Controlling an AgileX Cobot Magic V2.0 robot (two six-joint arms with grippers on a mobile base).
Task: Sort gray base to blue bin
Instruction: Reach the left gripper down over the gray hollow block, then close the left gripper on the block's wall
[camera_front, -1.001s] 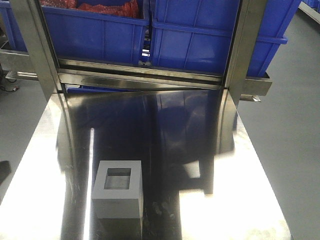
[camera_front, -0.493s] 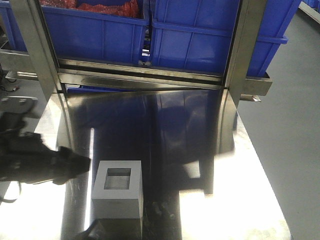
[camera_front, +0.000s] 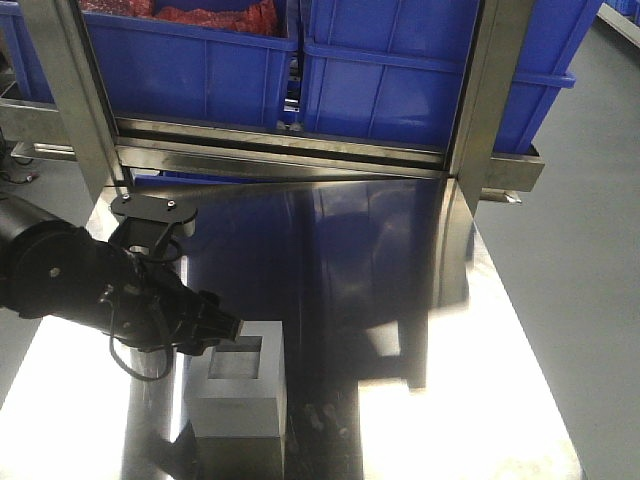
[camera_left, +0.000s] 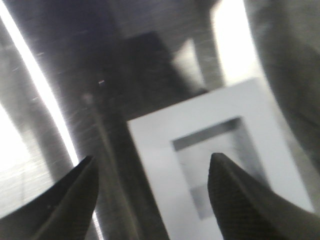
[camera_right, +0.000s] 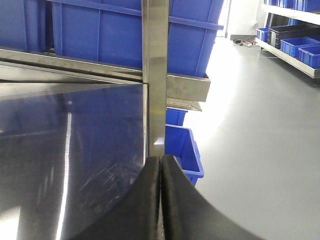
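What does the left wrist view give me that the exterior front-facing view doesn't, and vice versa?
Only the left wrist view: the left end effector is open. One fingertip lines up with the recess of the gray base, and the other sits off its side, over the steel table. Only the front-facing view: the blue bins on the rack behind the table, and the left arm's body. Both: the gray base, opening upward, standing on the steel table.
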